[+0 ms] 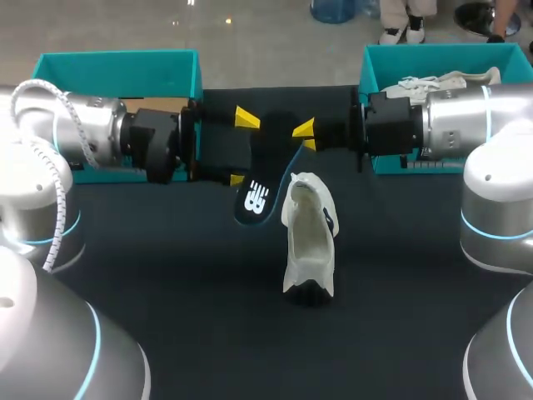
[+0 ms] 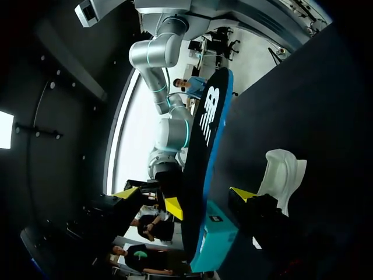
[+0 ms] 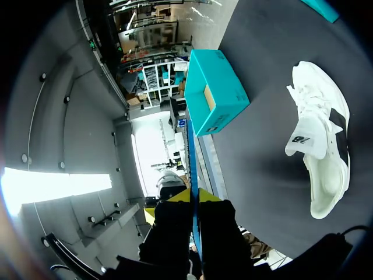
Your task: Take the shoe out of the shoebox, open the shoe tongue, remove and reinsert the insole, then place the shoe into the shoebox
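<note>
White shoe (image 1: 310, 246) sits nearest, mid-table, w/ open dark table (image 1: 191, 333) all round, well clear of L shoebox (image 1: 117, 68) & R shoebox (image 1: 390, 65) at far edge. Just beyond its toe, insole (image 1: 256, 198) is pinched by R gripper (image 1: 306, 137). L gripper (image 1: 241, 148) is spread wide either side of it, not clamping.

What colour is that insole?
The insole is black with a white logo and blue edge; clearest in left wrist view.

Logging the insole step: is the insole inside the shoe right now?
No: the insole is pinched in the right gripper, outside the white shoe.
</note>
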Controlling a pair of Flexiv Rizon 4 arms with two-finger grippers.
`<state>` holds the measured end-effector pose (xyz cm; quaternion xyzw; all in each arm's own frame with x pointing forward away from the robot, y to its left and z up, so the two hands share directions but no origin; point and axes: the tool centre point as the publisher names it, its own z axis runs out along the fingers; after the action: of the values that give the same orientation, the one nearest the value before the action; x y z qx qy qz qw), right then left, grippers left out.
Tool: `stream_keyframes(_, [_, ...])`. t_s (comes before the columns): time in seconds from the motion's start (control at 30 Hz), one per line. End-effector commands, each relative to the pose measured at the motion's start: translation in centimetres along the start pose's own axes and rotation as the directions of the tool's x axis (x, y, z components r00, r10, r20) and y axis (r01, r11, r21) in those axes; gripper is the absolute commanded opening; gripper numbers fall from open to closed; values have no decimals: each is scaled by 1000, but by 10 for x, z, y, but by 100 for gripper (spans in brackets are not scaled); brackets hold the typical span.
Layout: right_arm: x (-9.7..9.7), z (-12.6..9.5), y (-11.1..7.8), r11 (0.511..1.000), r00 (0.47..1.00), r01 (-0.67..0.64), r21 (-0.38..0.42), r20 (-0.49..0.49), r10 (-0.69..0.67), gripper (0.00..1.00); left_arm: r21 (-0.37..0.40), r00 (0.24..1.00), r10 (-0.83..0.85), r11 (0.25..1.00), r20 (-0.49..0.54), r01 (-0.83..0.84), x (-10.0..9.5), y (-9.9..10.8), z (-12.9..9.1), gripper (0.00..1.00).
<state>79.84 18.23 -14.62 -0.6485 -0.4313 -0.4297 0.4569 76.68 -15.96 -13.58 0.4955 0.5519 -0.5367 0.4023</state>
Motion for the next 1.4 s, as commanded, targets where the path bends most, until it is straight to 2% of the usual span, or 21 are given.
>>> stream_keyframes(0.03, [0,2,0,1000,1000,0,-2,-1,0,0,-5,1000,5,1000,3,-5,1,-2,3,72])
stream_keyframes(0.07, [0,2,0,1000,1000,0,-2,-1,0,0,-6,1000,5,1000,3,-5,1,-2,3,67])
stream_keyframes(0.1, [0,2,0,1000,1000,0,-2,-1,0,0,-7,1000,5,1000,4,-5,1,-2,3,52])
stream_keyframes(0.13, [0,2,0,1000,1000,0,-2,-1,0,0,-8,1000,5,1000,4,-5,0,-2,3,47])
stream_keyframes(0.4, [0,2,0,1000,1000,0,-2,-1,0,0,-13,1000,2,1000,6,-2,-2,-4,8,43])
stream_keyframes(0.53, [0,2,0,1000,1000,0,-2,-1,0,0,-8,1000,1,1000,2,-1,-2,-7,11,46])
stream_keyframes(0.7, [0,2,0,1000,1000,0,-2,-1,0,0,-18,1000,-11,1000,-8,11,0,-5,12,44])
stream_keyframes(0.93, [0,2,0,1000,1000,0,-2,-1,0,0,-41,999,-35,999,-23,34,5,-2,11,31])
stream_keyframes(1.07, [0,2,0,1000,1000,0,-2,-1,0,0,-46,998,-47,998,-30,46,5,-1,11,15])
stream_keyframes(1.13, [0,2,0,1000,1000,0,-2,-1,0,0,-47,998,-55,997,-31,53,6,-1,11,0])
stream_keyframes(1.4, [0,2,0,1000,1000,0,-2,-1,0,0,-67,996,-77,995,-49,74,8,0,14,0])
